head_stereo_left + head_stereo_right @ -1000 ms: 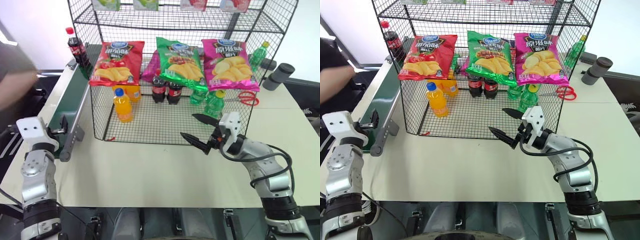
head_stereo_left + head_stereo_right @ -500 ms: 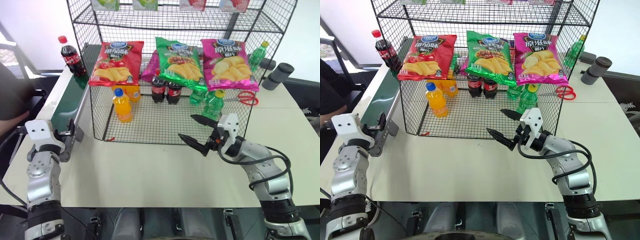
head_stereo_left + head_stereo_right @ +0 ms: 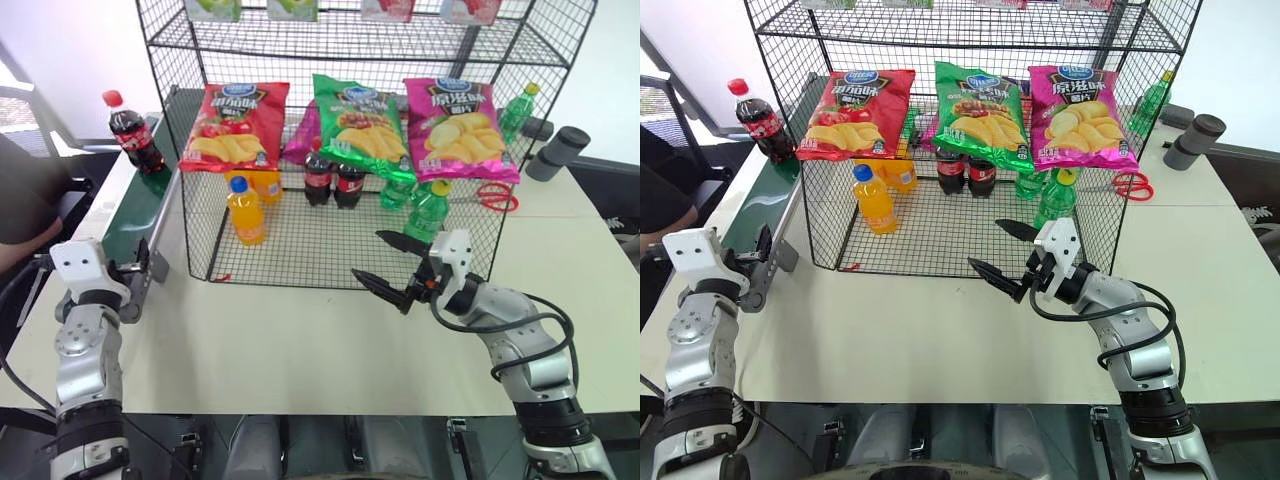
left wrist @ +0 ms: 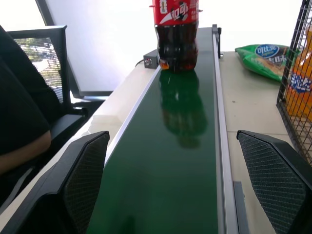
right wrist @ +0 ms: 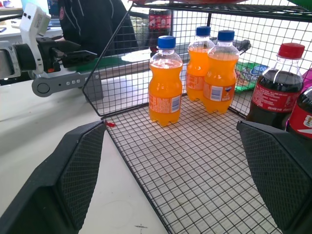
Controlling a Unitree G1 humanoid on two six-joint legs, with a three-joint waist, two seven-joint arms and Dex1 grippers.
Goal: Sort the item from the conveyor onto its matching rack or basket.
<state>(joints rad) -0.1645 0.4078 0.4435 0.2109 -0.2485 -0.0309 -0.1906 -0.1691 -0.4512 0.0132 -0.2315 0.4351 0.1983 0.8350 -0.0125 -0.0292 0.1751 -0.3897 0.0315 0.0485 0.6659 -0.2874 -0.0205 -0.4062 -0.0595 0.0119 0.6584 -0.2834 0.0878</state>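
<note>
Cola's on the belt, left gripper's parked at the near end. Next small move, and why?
Probably hold the left gripper open at the belt's end. The cola bottle stands upright far up the conveyor, well short of the fingers, so closing now would catch nothing.

The cola bottle (image 3: 128, 131) is standing upright on the conveyor (image 3: 133, 218), toward its far stretch. The conveyor is running along the left side of the wire basket (image 3: 300, 262), near to far. In the basket, orange-drink bottles (image 3: 245, 210) are standing at the left, two cola bottles (image 3: 334, 176) in the middle, green bottles (image 3: 425, 205) at the right. Three chip bags (image 3: 362, 127) are leaning side by side above the bottles. Scissors (image 3: 489, 196) are lying on the table (image 3: 300, 350) right of the basket.
</note>
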